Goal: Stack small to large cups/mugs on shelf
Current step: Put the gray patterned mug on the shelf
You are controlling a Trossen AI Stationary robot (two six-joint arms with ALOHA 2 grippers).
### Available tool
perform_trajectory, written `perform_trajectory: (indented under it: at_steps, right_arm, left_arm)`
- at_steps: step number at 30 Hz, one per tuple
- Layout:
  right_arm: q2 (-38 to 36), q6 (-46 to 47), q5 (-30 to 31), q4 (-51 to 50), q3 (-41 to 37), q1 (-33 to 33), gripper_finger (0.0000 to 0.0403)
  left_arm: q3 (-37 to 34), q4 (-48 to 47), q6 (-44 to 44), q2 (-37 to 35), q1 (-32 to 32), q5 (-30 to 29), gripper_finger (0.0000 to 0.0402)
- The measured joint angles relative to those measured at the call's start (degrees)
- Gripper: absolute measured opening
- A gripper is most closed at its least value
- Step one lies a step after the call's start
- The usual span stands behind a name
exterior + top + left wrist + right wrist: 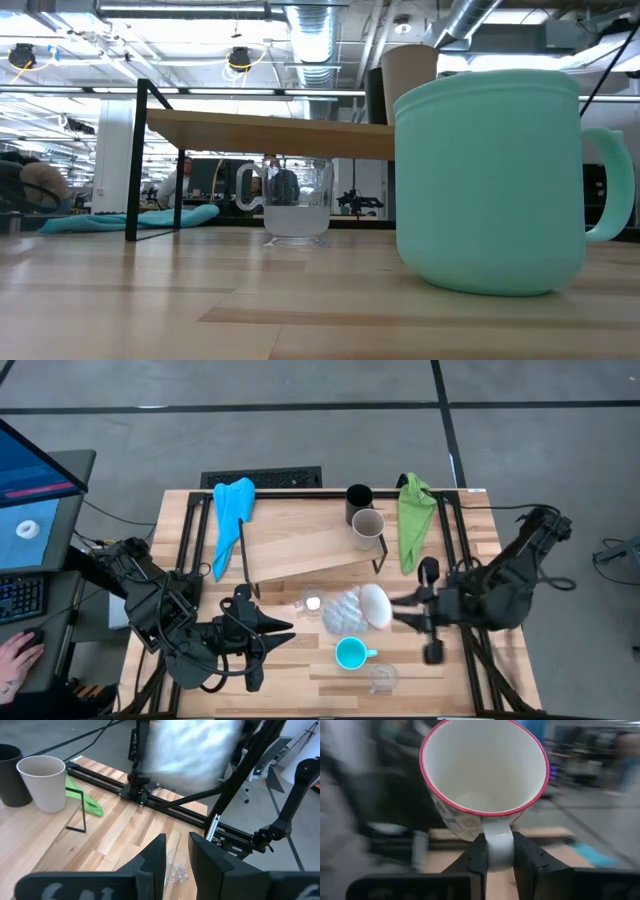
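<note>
— Your right hand is pinching what?

— The white mug by its handle, held tipped on its side above the surface, red-rimmed mouth facing the wrist camera, near the shelf's front edge.

— And your left hand?

— Slightly spread, empty, over the front left. The smooth turquoise mug stands upright; black cup and beige-grey mug stand on the wooden shelf.

Readable text: none in any view.
White mug: red rim and a faint grey pattern on its side, no letters to be made out.
Monitor: blue screen with a red band, no legible words.
</note>
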Motion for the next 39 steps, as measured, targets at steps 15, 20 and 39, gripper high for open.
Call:
perform_trajectory:
  at_steps: [15, 20, 39]
  right_arm:
    - [-1.81, -7.73, -37.17, 29.45, 0.00, 2.57, 0.0073]
    - [-1.36, -8.21, -47.79, 36.02, 0.00, 2.83, 0.0073]
    - [-1.27, -8.30, -7.54, 19.69, -0.02, 2.64, 0.0073]
  left_arm:
    - [0.00, 0.00, 1.46, 0.00, 0.00, -1.36, 0.0073]
    - [0.00, 0.05, 2.03, 0.00, 0.00, -1.65, 0.0073]
    - [0.00, 0.35, 2.58, 0.00, 0.65, -8.22, 0.0073]
